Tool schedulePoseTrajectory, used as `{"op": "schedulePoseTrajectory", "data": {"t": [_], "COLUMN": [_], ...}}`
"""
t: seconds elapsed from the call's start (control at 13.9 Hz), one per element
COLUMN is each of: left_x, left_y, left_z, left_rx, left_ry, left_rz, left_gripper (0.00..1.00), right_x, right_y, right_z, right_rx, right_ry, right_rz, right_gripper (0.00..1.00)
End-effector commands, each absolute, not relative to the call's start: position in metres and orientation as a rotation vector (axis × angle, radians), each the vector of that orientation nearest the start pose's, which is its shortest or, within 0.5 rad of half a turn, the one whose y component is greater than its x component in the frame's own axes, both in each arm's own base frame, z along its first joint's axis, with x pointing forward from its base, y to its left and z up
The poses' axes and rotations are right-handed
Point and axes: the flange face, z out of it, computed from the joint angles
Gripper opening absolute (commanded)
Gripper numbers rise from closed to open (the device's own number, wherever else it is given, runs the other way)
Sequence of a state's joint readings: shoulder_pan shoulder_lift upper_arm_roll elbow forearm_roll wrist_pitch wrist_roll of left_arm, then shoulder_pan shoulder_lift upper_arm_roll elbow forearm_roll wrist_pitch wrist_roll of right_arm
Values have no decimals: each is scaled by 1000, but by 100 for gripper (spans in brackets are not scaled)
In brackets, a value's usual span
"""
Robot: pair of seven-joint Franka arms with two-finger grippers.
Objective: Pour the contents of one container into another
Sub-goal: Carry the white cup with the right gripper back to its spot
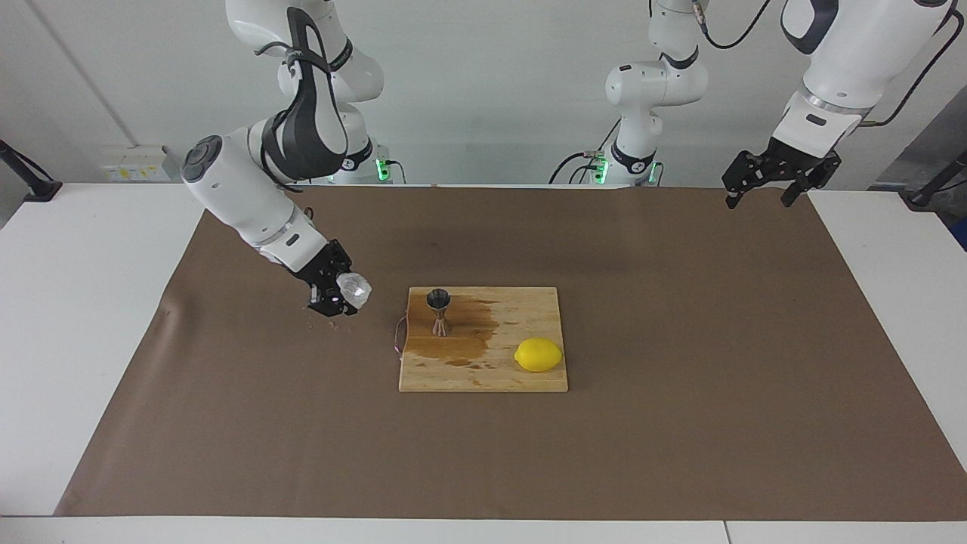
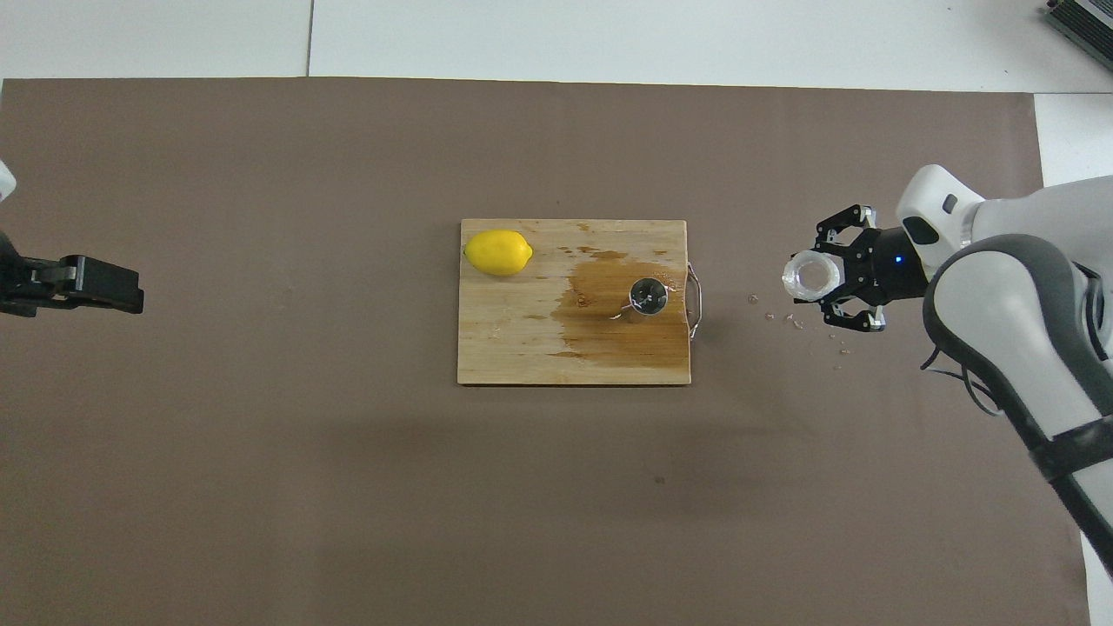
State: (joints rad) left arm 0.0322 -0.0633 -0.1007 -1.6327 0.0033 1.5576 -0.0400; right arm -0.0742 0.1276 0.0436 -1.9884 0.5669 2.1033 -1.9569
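A small translucent jar (image 1: 353, 288) (image 2: 812, 276) is held tilted in my right gripper (image 1: 341, 293) (image 2: 826, 278), which is shut on it, low over the brown mat beside the cutting board, toward the right arm's end of the table. The steel hourglass jigger (image 1: 438, 310) (image 2: 648, 296) stands upright on the wooden cutting board (image 1: 521, 310) (image 2: 522, 339), in a dark wet stain. My left gripper (image 1: 764, 185) (image 2: 104, 285) waits open, raised over the mat's edge at the left arm's end of the table.
A yellow lemon (image 1: 539, 354) (image 2: 498, 252) lies on the board's corner toward the left arm's end. A wire handle (image 2: 694, 300) sticks out of the board's edge toward the right arm. Small crumbs or drops (image 2: 787, 320) dot the mat under the jar.
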Motion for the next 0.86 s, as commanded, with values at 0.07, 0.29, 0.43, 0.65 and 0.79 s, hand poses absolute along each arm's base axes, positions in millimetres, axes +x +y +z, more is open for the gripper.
{"op": "schedulePoseTrajectory", "data": {"t": [0.07,0.29,0.43,0.65,0.79], "left_x": [523,523,523,523,523], "left_y": [-36,-35,-35,-36,-34], "left_z": [628,628,628,628,628], "left_rx": [-3129,-3129,-3129,-3129,-3129], "left_ry": [38,35,35,38,33], "left_rz": [9,9,9,9,9], "left_gripper": [100,100,100,100,100], "right_x": [559,552,550,551,550], "right_y": [-39,-52,-62,-69,-70], "right_z": [360,328,290,255,250], "right_rx": [2282,2266,2314,2256,2270], "right_ry": [2478,2484,2456,2456,2453], "right_rz": [865,964,1061,1155,1161], "right_gripper": [32,32,32,32,33]}}
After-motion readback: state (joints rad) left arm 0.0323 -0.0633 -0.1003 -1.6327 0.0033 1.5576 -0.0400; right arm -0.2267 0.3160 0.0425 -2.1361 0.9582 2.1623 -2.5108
